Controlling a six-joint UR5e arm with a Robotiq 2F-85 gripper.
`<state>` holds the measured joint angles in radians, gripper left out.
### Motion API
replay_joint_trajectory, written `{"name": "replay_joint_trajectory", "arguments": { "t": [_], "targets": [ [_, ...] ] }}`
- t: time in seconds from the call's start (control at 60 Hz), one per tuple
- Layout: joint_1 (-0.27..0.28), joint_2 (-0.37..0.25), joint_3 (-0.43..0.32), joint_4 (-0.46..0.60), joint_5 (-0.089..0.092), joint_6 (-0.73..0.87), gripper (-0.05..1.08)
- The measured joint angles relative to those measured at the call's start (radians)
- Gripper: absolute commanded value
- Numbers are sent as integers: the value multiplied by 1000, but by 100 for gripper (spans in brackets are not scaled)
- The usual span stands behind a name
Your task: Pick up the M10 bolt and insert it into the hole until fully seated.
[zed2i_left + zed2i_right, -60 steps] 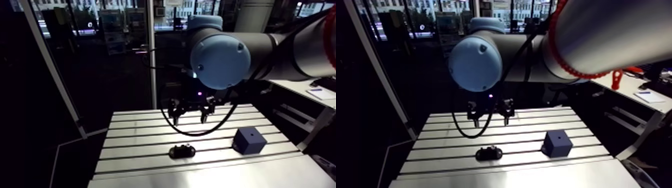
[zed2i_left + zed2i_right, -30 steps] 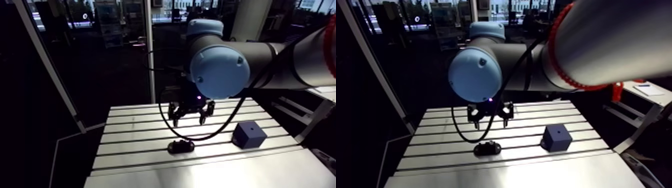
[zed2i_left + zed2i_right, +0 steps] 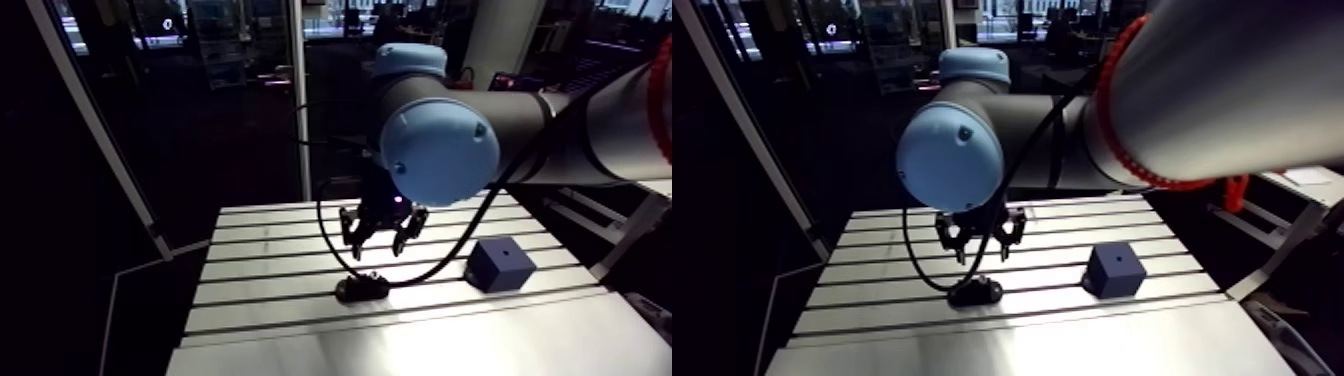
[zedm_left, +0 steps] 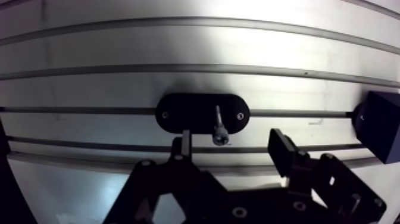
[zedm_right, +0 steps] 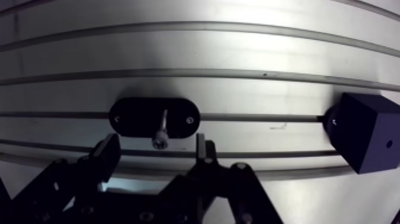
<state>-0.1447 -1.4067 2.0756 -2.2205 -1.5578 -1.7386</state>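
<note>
A slim metal bolt (image 4: 218,125) stands in a black oval holder (image 4: 184,112) that lies over a table slot. In the wrist view my gripper (image 4: 232,146) is open above it. The bolt's head shows between the two fingers (image 4: 185,143), and neither finger touches it. A dark blue cube (image 5: 363,140) with a small hole (image 5: 388,143) in its top face sits on the same slot, off to one side of the gripper. In the arm view the gripper (image 3: 380,235) hangs just above and behind the holder (image 3: 362,288), and the cube (image 3: 500,263) lies to the right.
The slotted aluminium table (image 3: 260,270) runs under everything, with a smooth plate (image 3: 400,345) along its near edge. An upright metal post (image 3: 298,100) stands behind the table. The arm's large blue-capped joint (image 3: 440,150) hangs over the back right of the table.
The gripper has come down and nearer to the holder with the bolt; the gap between them is smaller. The view has shifted with the arm. Holder and cube stayed put.
</note>
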Motion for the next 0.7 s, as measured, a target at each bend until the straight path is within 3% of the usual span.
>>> {"name": "replay_joint_trajectory", "arguments": {
  "t": [0.367, 0.7],
  "targets": [
    [0, 11, 21, -33, -2, -3, 46],
    [0, 22, 27, -37, -3, -2, 48]
  ]
}}
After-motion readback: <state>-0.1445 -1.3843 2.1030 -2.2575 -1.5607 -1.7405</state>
